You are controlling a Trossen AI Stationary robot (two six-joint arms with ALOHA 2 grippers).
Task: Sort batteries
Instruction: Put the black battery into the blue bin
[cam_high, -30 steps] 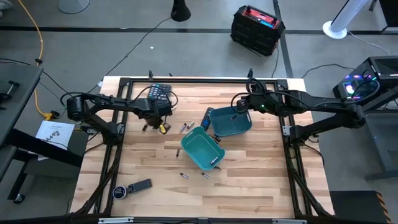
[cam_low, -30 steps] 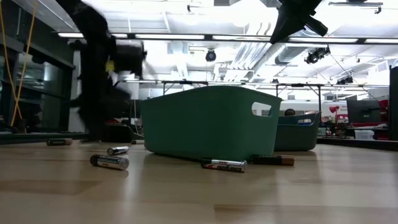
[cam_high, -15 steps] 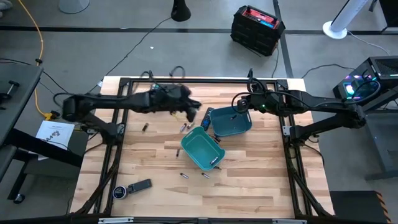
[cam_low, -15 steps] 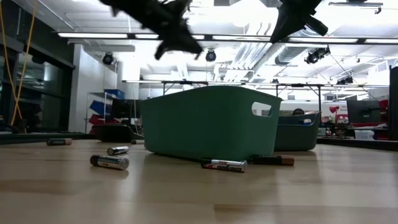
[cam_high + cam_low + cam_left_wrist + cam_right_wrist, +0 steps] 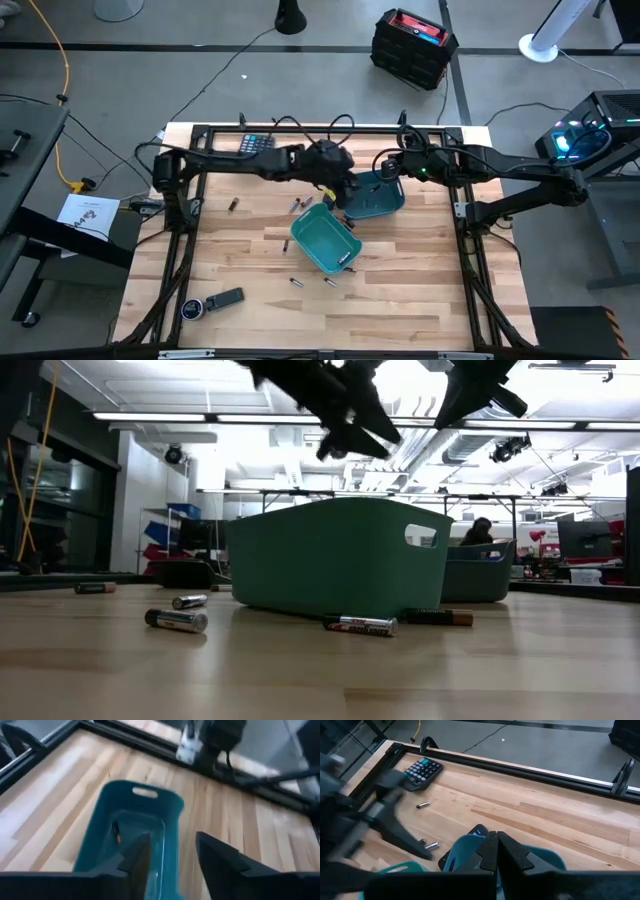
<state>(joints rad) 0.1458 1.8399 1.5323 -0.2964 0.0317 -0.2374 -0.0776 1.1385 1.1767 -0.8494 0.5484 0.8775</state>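
Observation:
Two teal bins stand mid-table: a lighter one point(image 5: 325, 240) and a darker one point(image 5: 375, 197) behind it. My left gripper point(image 5: 172, 865) hangs open above the darker bin point(image 5: 127, 827), nothing between its fingers; in the high view it is at the bin's left rim point(image 5: 345, 193). One battery point(image 5: 116, 832) lies on that bin's floor. More batteries lie loose on the wood point(image 5: 232, 205) point(image 5: 296, 204) point(image 5: 295, 283) point(image 5: 177, 620) point(image 5: 360, 625). My right gripper point(image 5: 495, 852) is shut and waits above the darker bin's far side point(image 5: 387, 168).
A dark calculator point(image 5: 258, 143) lies at the far left of the table, and a black remote point(image 5: 227, 297) with a round disc point(image 5: 190, 308) near the front left. A black frame point(image 5: 300, 128) runs round the table's edge. Bare wood stretches to the right of the bins.
My left gripper has risen from the table beside the calculator and swung toward the table's right, ending above the darker bin. It has tipped up from pointing steeply down to a shallower slant. The bins and loose batteries have stayed put.

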